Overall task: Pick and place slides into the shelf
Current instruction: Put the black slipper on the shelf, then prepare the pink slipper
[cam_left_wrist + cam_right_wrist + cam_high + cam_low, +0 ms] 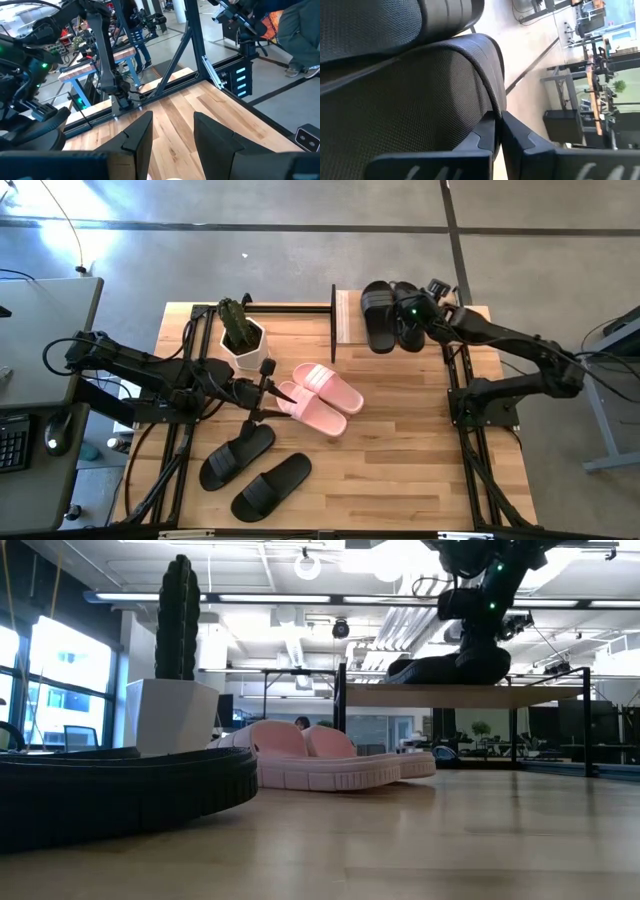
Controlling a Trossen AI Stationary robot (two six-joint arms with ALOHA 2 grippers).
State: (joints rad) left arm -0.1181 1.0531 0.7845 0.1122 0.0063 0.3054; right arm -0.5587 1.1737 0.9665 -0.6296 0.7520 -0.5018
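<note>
The right tool (418, 312) was clenched on the sole edge of a black slide (408, 320) atop the shelf (345, 317) at one o'clock — apparently settling it beside its mate (377, 315). The left tool (278, 392) hovered spread apart just beside the pink slides (325, 397) at centre, likely next. Two black slides (255, 470) waited at seven o'clock on the desk (400, 460); the plant pot (243, 340) stood near the left arm's path.
</note>
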